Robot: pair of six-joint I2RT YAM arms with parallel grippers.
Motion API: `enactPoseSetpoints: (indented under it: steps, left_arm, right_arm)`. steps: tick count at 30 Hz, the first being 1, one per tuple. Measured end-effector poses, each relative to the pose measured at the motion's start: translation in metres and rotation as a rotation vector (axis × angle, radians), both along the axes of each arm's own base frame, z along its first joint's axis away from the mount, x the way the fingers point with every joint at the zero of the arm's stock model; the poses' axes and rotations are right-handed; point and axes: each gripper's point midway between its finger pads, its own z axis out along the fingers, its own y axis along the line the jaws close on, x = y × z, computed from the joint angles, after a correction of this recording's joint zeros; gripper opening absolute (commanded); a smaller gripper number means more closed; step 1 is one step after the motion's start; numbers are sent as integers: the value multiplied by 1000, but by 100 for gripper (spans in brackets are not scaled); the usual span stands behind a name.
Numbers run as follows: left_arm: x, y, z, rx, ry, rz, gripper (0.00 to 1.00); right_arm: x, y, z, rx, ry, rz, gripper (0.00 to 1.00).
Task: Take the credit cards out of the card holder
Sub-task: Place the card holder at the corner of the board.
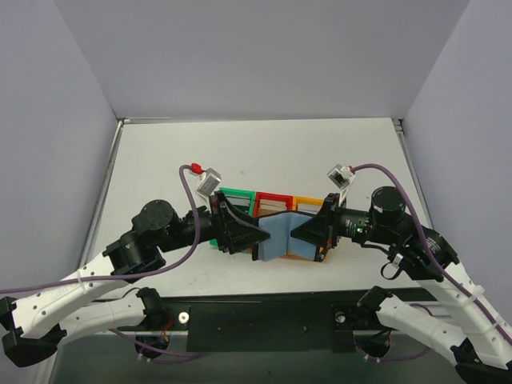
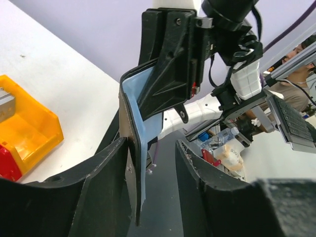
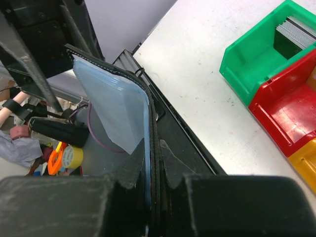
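Note:
An open black card holder with a pale blue inside (image 1: 278, 236) is held in the air between both grippers, in front of the coloured boxes (image 1: 272, 198). My right gripper (image 1: 302, 232) is shut on its right edge; the right wrist view shows the jaws (image 3: 154, 150) pressed on the card (image 3: 113, 103) holder. My left gripper (image 1: 250, 236) is open around the left edge. In the left wrist view the card (image 2: 140, 98) holder lies against one finger of the left gripper (image 2: 152, 148), with a gap to the other. Grey cards (image 3: 296, 29) stand in the green box (image 3: 247, 64).
The red box (image 3: 286, 108) and orange box (image 2: 29, 128) sit on the white table (image 1: 264, 152). Grey walls close in the table on three sides. A black base plate (image 1: 256, 320) runs along the near edge.

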Motion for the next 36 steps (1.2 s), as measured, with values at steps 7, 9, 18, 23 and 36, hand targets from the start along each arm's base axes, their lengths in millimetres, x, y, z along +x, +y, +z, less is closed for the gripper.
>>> enactPoseSetpoints:
  steps: [7,9,18,23,36]
  left_arm:
    - [-3,9,13,-52,-31,2,43]
    - [-4,10,15,-61,-36,-1,41]
    - [-3,5,4,-40,-27,-15,39]
    - [-1,1,-4,-20,-19,-16,29]
    - [-1,3,-10,-14,-33,-12,31]
  right_arm:
    - [4,-2,-8,4,30,-12,0]
    - [6,-2,-10,12,41,-17,0]
    - [6,-1,-5,42,55,-9,0]
    - [5,0,-5,44,60,-5,0]
    - [5,0,-4,47,59,-2,0]
